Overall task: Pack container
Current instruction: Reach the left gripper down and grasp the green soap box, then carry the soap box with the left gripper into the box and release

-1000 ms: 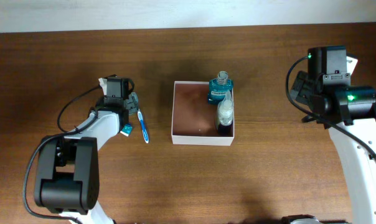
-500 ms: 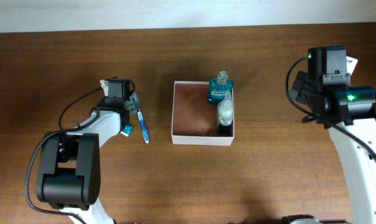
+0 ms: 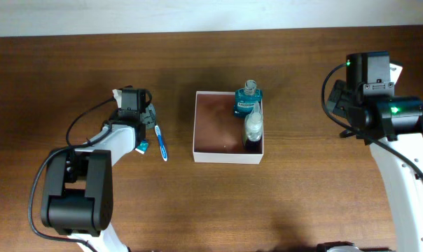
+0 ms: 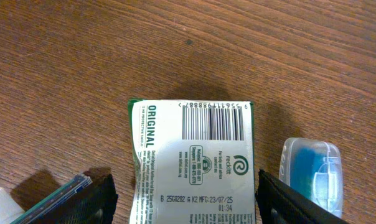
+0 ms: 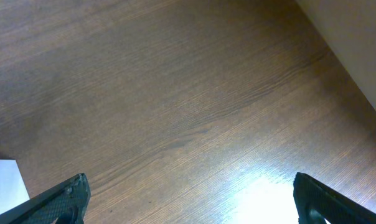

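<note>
At the centre of the table (image 3: 302, 199) stands the container (image 3: 215, 129), a shallow square box with white walls and a reddish-brown floor. Two items are already inside, both along its 3 o'clock wall. A teal mouthwash bottle (image 3: 247, 102) is in the 1 o'clock corner, and a dark bottle with a clear cap (image 3: 253, 129) is just beside it. The half toward 9 o'clock is bare.

From the container toward 9 o'clock, well apart from it, lie a blue toothbrush (image 3: 160, 142) and, just beside it, a small green-white packet (image 4: 193, 155). The left gripper (image 4: 185, 200) hangs directly over this packet. In the left wrist view its two fingers (image 4: 98, 200) stand spread, one on each side of the packet, which lies flat on the wood. I judge this hand released, not yet grasping. The capped toothbrush head is near the finger at 3 o'clock in that view.

The right gripper (image 5: 189, 190) waits at the 3 o'clock side of the table, fully spread, with only bare wood under it.

The step in hand seems to be the pick of the packet. The next move calls for lowering a little and closing on the packet's side edges without catching the toothbrush. After that, the packet should be carried toward 3 o'clock into the bare half of the container.
</note>
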